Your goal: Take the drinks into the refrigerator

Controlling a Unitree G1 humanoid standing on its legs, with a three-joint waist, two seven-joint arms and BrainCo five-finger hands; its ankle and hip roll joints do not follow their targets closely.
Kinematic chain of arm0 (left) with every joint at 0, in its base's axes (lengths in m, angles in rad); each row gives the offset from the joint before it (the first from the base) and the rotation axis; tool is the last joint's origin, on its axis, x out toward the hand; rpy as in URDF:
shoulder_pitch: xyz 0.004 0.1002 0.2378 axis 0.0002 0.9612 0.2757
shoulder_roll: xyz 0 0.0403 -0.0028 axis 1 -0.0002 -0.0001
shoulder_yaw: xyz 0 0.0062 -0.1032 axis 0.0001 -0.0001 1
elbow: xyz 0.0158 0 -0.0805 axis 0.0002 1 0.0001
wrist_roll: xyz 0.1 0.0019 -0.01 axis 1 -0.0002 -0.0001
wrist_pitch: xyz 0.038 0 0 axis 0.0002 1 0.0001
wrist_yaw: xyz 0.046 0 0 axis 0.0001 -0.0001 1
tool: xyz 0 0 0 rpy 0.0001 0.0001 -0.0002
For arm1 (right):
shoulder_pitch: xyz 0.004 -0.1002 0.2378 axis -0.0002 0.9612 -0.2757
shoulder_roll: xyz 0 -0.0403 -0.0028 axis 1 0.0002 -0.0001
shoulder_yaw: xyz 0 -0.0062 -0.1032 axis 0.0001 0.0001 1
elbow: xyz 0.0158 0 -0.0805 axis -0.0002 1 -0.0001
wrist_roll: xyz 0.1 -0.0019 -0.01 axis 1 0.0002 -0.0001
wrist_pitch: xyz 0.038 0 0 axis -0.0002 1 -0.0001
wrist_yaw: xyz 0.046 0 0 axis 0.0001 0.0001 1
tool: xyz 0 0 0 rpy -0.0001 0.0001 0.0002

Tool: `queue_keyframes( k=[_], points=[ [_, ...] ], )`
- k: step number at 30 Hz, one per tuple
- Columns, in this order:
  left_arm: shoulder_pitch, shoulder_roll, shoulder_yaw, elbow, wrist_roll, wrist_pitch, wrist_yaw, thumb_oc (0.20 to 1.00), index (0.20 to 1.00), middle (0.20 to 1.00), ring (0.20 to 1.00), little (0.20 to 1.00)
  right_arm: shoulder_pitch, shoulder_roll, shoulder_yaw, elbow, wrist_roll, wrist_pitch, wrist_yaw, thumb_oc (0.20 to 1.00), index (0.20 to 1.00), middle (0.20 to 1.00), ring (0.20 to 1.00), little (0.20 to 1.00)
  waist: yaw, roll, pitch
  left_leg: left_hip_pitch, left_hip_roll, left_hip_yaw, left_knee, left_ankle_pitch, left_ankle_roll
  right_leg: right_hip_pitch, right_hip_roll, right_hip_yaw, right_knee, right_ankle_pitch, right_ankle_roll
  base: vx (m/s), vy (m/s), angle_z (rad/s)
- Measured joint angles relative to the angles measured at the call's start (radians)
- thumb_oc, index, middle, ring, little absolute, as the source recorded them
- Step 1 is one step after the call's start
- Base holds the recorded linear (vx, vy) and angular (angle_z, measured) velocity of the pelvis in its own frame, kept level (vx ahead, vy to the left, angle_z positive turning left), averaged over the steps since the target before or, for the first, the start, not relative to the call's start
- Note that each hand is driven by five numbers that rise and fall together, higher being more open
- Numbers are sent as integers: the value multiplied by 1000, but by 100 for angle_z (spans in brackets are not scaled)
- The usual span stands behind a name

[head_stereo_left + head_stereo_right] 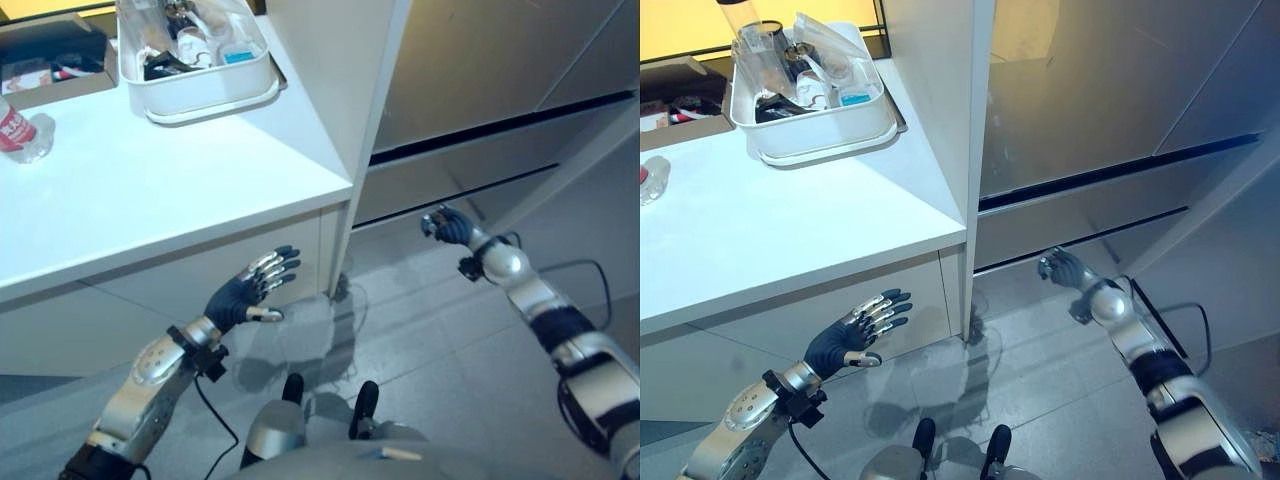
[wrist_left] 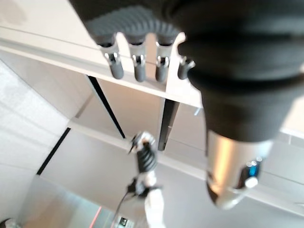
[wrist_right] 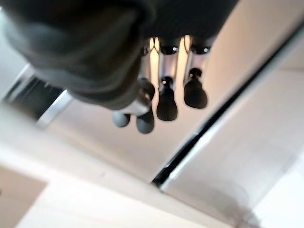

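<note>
Nearest, the left robot hand [image 1: 248,289] hangs low in front of the white cabinet face below the worktop [image 1: 150,200], its silver, dark-tipped fingers straight and spread, holding nothing. To the right and a little farther, the right robot hand [image 1: 447,226] reaches toward the refrigerator [image 1: 480,90], close to the dark horizontal seam between its lower drawer fronts; its fingers look curled in its own wrist view, with nothing between them, and whether they touch the panel cannot be told. The refrigerator is a tall body of smooth, pale, faintly glossy panels divided by thin dark gaps, and it looks closed. The worktop is a flat, matte white slab. At its far left edge stands the drink, a clear plastic bottle [image 1: 22,133] with a red label, upright on the surface. It lies far and left of both hands, well apart from them, and the left hand is clearly the nearer one, so the pickup probably falls to that arm. Farther back sits a white, round-cornered plastic tub [image 1: 200,95] of mixed clutter.
</note>
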Motion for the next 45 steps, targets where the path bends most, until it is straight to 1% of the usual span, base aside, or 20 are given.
queue_keyframes(
  k=[3,4,5,6,7,8,9,10,13,16,20,21,24,29,31,35,39,41,44,45],
  points=[
    [4,-4,14,2,1,-2,0,1000,1000,1000,1000,1000,155,9,-106,-77,58,-27,-16,200,200,200,200,200,-31,-4,2,7,-1,3,0,-2,1,4,1,7,0,-1,2,-5,11,-4],
    [11,-8,18,3,1,-5,1,1000,1000,1000,1000,1000,201,35,-148,-88,70,-33,-19,200,200,200,200,200,-39,-4,2,15,-1,2,0,-3,2,11,1,6,0,-1,2,0,14,-9],
    [11,-9,17,5,3,-6,1,1000,1000,1000,1000,1000,227,43,-159,-89,80,-37,-24,200,200,200,200,200,-50,-5,3,21,-1,5,0,-5,2,15,2,12,0,-2,3,7,6,-6],
    [8,-23,18,6,12,-12,1,1000,1000,1000,1000,1000,286,58,-189,-118,95,-45,-24,200,200,200,200,200,-72,-5,3,29,0,7,0,-7,2,23,2,13,0,-5,6,11,3,-6],
    [13,-31,22,6,15,-18,1,1000,1000,1000,1000,1000,314,74,-209,-128,99,-48,-26,200,200,200,200,200,-71,-4,3,33,0,6,-1,-8,3,29,1,13,0,-6,7,9,6,-11],
    [15,-38,27,6,20,-21,2,1000,1000,1000,1000,1000,359,94,-228,-138,108,-48,-25,200,200,200,200,200,-96,-7,2,41,1,17,0,-11,2,31,3,18,0,-6,8,-3,11,-10],
    [19,-44,36,5,20,-24,2,1000,1000,1000,1000,1000,383,112,-247,-151,114,-49,-27,363,363,363,363,363,-92,-7,1,42,1,18,-1,-11,2,33,2,18,0,-6,8,-10,8,-19],
    [23,-55,50,11,21,-28,8,1000,1000,1000,1000,1000,417,130,-253,-165,130,-55,-31,1000,1000,1000,1000,1000,-111,-8,1,48,1,26,0,-12,2,33,3,28,0,-6,8,-13,7,-20],
    [23,-76,58,14,29,-44,25,1000,1000,1000,1000,1000,465,170,-259,-166,165,-68,-31,1000,1000,1000,1000,1000,-135,-7,0,53,1,41,0,-14,3,32,4,43,0,-5,6,-17,10,-16],
    [30,-84,62,15,60,-60,39,1000,1000,1000,1000,1000,511,199,-267,-208,197,-73,-25,1000,1000,1000,1000,1000,-134,-4,-10,57,3,57,0,-17,3,29,7,59,0,-3,6,-21,11,-13],
    [41,-122,89,55,107,-95,72,1000,1000,1000,1000,1000,553,207,-265,-279,229,-98,-2,1000,1000,1000,1000,1000,-152,3,-45,60,1,69,0,-21,5,27,6,71,0,-2,7,-6,5,-9],
    [41,-134,97,72,129,-107,87,1000,1000,1000,1000,1000,566,208,-265,-284,237,-110,4,1000,1000,1000,1000,1000,-154,5,-52,68,2,83,0,-23,5,30,8,76,0,-2,7,3,-10,-17],
    [51,-159,98,82,150,-115,111,1000,1000,1000,1000,1000,582,215,-265,-284,254,-115,15,1000,1000,1000,1000,1000,-154,4,-76,70,2,87,0,-27,5,30,8,85,0,-2,7,-1,-7,-9],
    [56,-173,101,91,189,-137,138,1000,1000,1000,1000,1000,594,216,-265,-284,254,-115,25,1000,1000,1000,1000,1000,-153,8,-88,73,3,89,0,-27,5,31,9,89,0,0,8,-2,-2,-1],
    [62,-199,126,101,216,-147,150,1000,1000,1000,1000,1000,594,215,-265,-284,254,-116,25,1000,1000,1000,1000,1000,-154,14,-93,73,3,90,-1,-27,5,30,9,90,-1,0,8,0,0,0],
    [64,-201,129,121,218,-156,170,1000,1000,1000,1000,1000,593,215,-265,-285,254,-120,23,1000,1000,1000,1000,1000,-152,16,-94,70,4,89,-1,-28,3,28,11,90,-1,1,8,0,0,0],
    [64,-202,129,127,256,-161,191,1000,1000,1000,1000,1000,587,215,-265,-285,254,-130,19,1000,1000,1000,1000,1000,-151,16,-94,70,5,88,-1,-28,3,28,11,89,-1,0,8,0,0,0],
    [64,-202,129,141,260,-174,197,1000,1000,1000,1000,1000,585,215,-265,-284,254,-134,15,1000,1000,1000,1000,1000,-151,16,-94,70,4,88,0,-28,4,28,10,89,-1,0,8,0,0,0],
    [44,-222,126,257,291,-192,214,1000,1000,1000,1000,1000,559,214,-229,-223,255,-139,12,1000,1000,1000,1000,1000,-151,15,-96,70,5,88,0,-27,4,28,10,88,-1,0,8,0,0,0],
    [28,-232,123,339,300,-191,224,1000,1000,1000,1000,1000,545,214,-200,-177,253,-136,12,1000,1000,1000,1000,1000,-152,14,-97,69,5,88,0,-27,3,27,11,88,-1,0,8,0,0,0]
  ],
)
